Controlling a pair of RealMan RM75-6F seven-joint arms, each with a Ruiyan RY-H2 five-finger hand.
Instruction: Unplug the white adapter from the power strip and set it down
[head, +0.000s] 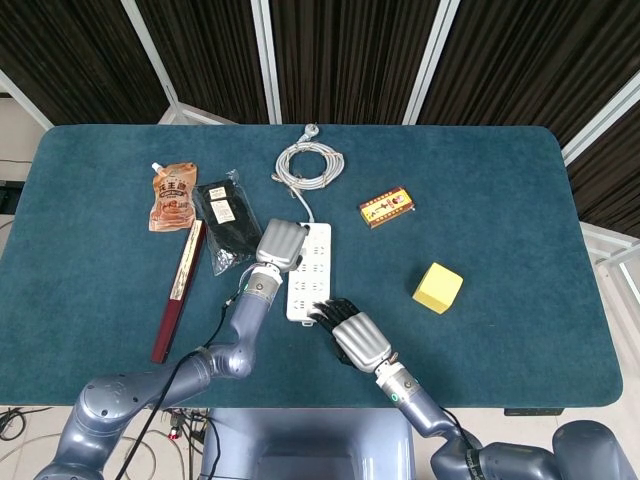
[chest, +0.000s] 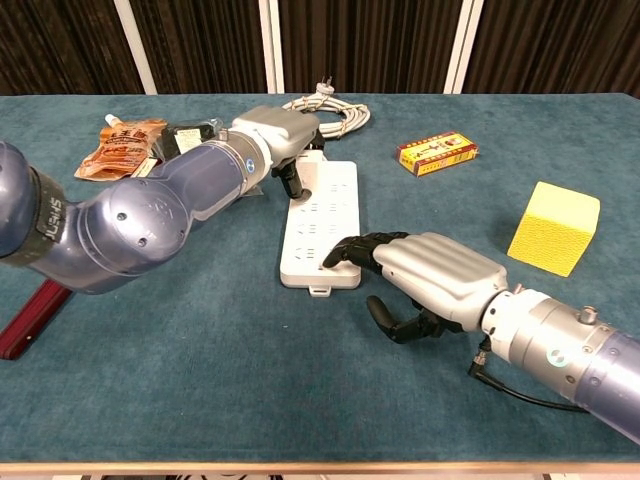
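Table (head: 500, 300): teal cloth, matt, felt-like nap. Power strip (head: 312, 262): smooth white plastic. Hands: left hand (head: 281, 243) and right hand (head: 357, 340) with satin silver shells. Snack pouch (head: 171, 197): glossy orange foil. Yellow block (head: 438, 287): matt, foam-like.

My left hand (chest: 275, 135) reaches forward from a bent arm, its back up and fingers curled downward; what they grip, if anything, is hidden. My right hand (chest: 425, 275) lies low, palm down, fingertips (chest: 335, 252) extended forward.

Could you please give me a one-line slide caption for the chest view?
Right hand steadies the near end of the power strip while left hand works at its far end.
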